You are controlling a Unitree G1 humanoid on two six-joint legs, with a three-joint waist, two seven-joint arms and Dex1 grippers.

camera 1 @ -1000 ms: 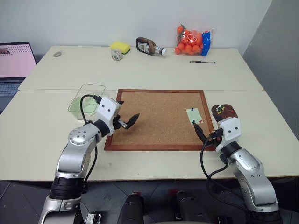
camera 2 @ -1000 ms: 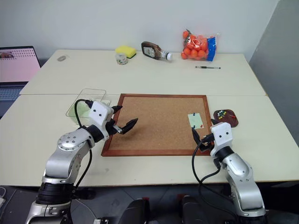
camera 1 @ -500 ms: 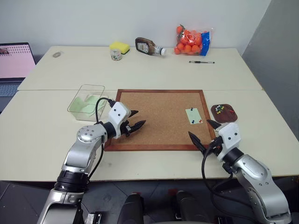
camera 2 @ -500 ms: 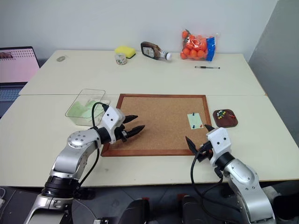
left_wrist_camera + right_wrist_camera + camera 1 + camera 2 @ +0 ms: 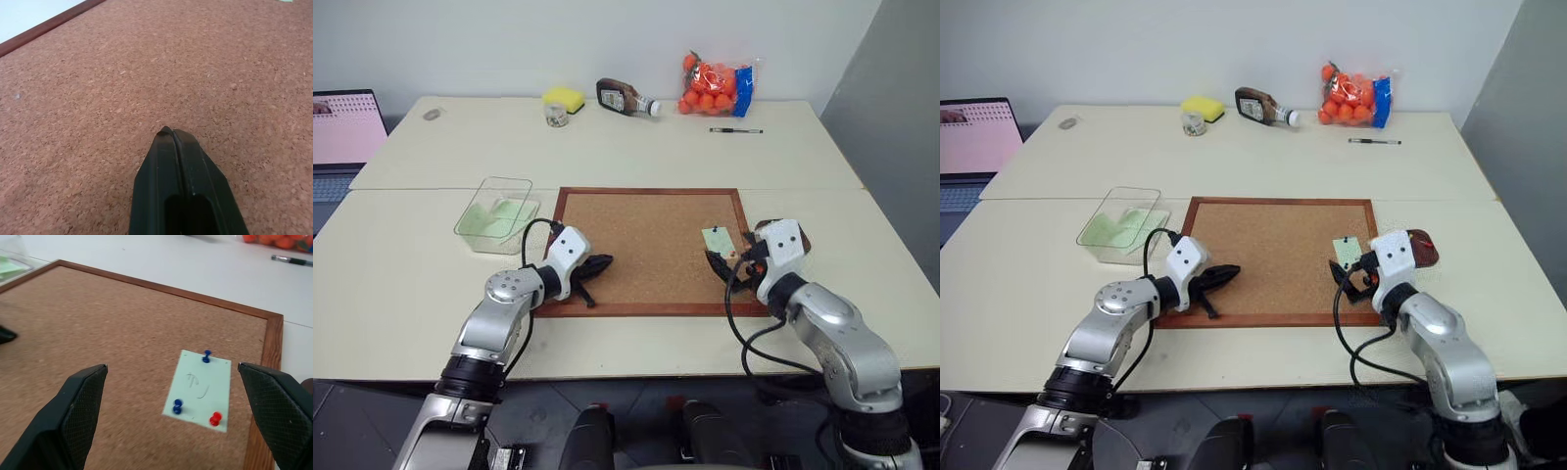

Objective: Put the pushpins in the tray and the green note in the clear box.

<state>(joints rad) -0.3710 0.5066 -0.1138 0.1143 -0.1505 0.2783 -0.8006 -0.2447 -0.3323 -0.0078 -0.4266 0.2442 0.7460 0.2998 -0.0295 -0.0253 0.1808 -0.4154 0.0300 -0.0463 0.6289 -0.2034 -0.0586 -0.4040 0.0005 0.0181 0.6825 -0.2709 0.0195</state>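
My right gripper (image 5: pixel 173 416) has its jaws spread wide, and the green note (image 5: pixel 197 389) lies on the cork board (image 5: pixel 98 347) ahead of them, between the two fingers' lines; three pushpins (image 5: pixel 214 419) pin it there. I judge the pins tiny against those pads; closing off-centre could crumple the paper or flick a pin away. My left gripper (image 5: pixel 172 133) is pressed together, empty, resting low over bare cork; the tray (image 5: pixel 803 238) sits just behind the right wrist, the clear box (image 5: pixel 496 214) beyond the left.
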